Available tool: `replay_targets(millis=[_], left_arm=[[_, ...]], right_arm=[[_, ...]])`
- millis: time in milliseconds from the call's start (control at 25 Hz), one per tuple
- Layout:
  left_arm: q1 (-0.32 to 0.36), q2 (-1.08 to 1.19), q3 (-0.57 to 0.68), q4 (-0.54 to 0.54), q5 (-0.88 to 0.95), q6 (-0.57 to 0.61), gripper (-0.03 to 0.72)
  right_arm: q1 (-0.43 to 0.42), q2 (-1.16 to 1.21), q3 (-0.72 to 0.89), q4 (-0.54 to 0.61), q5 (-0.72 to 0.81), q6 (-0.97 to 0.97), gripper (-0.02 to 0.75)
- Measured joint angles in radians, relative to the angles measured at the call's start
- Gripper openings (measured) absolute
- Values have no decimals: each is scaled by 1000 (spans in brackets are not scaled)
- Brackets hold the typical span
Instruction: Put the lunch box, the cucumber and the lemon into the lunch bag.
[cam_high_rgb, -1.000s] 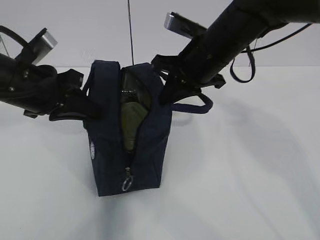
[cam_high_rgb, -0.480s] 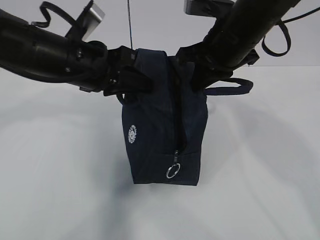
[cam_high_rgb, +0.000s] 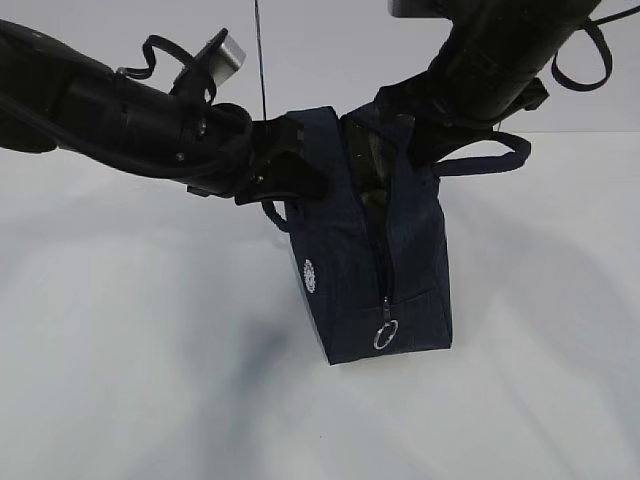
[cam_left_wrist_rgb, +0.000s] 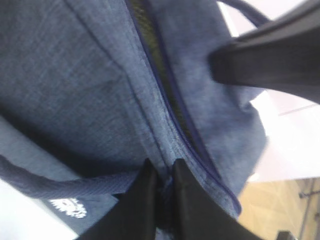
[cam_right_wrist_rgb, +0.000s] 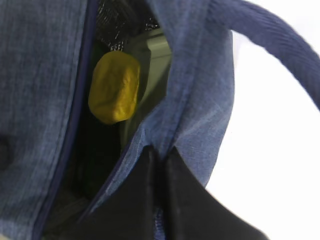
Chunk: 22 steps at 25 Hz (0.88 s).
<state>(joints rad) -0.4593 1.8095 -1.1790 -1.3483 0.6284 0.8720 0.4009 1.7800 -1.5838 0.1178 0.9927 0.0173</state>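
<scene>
The navy lunch bag (cam_high_rgb: 360, 260) hangs tilted between both arms, zipper ring (cam_high_rgb: 386, 337) low on its front. My left gripper (cam_high_rgb: 298, 175) is shut on the left edge of the bag's opening; in the left wrist view the jaws (cam_left_wrist_rgb: 162, 169) pinch the fabric (cam_left_wrist_rgb: 90, 75) beside the zipper. My right gripper (cam_high_rgb: 398, 132) is shut on the right edge (cam_right_wrist_rgb: 160, 152). Through the gap the right wrist view shows the yellow lemon (cam_right_wrist_rgb: 114, 87) resting against the lunch box's pale green lid (cam_right_wrist_rgb: 157, 62), both inside the bag. The cucumber is hidden.
One loop handle (cam_high_rgb: 480, 160) sticks out to the right under the right arm, the other (cam_high_rgb: 275, 215) droops below the left gripper. White tabletop (cam_high_rgb: 130, 380) lies all around, with the bag's shadow to its left.
Both arms have carried the bag to the right, still gripping its rim. The left arm has swung in higher. The opening narrowed and now gapes slightly.
</scene>
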Motion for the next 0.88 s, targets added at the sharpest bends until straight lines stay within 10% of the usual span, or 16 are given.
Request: replay_targets(millis=[880], left_arm=[[-86,47,-4,-38,-188,78,17]], right_arm=[[0,-6,93,-57,-115,59,2]])
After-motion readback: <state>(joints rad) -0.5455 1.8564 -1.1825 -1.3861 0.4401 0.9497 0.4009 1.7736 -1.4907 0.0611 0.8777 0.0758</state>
